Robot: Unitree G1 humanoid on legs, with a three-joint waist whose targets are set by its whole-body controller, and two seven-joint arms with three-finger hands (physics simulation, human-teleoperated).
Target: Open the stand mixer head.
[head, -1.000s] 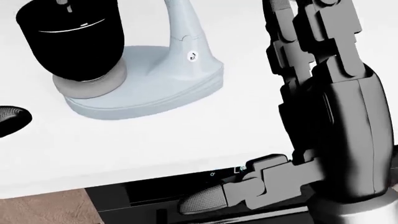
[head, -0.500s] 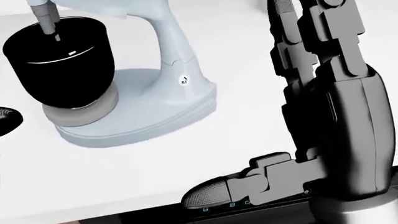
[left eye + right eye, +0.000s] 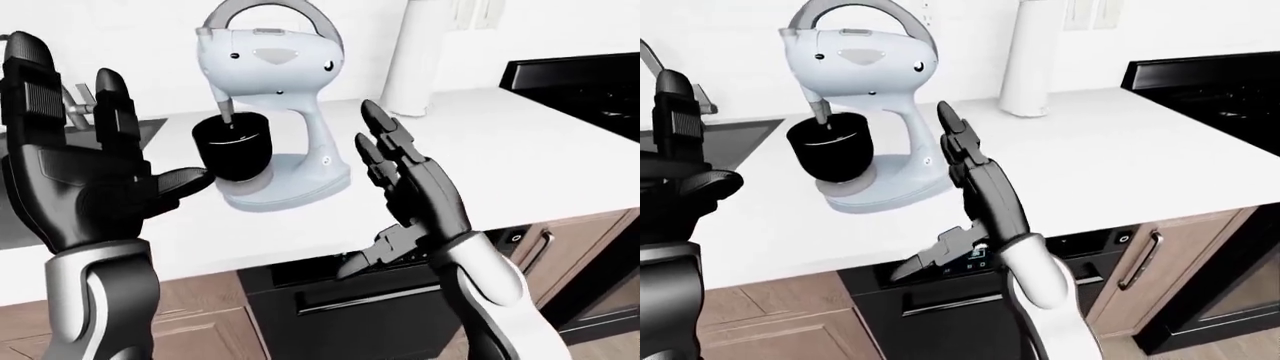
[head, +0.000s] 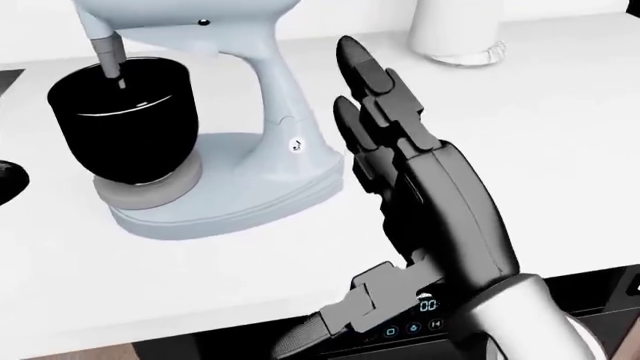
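The pale blue stand mixer (image 3: 300, 127) stands on the white counter (image 3: 500, 142). Its head (image 3: 270, 54) is down, with the beater inside the black bowl (image 3: 232, 146). My right hand (image 3: 388, 191) is open with its fingers straight up. It is just right of the mixer's column, close to it but apart from it as far as I can tell. The head view also shows this hand (image 4: 372, 199) next to the mixer base (image 4: 250, 199). My left hand (image 3: 120, 142) is open and raised left of the bowl, holding nothing.
A white cylinder (image 3: 425, 60) stands right of the mixer by the wall. A sink (image 3: 150, 129) lies at the left and a black stove (image 3: 580, 79) at the right. A dark appliance with a lit panel (image 4: 425, 315) sits under the counter edge, next to wood cabinets (image 3: 560, 247).
The head view has pulled back and shifted, so the camera moved. My right hand now looks smaller and stands nearer the mixer's column. The mixer head is still down.
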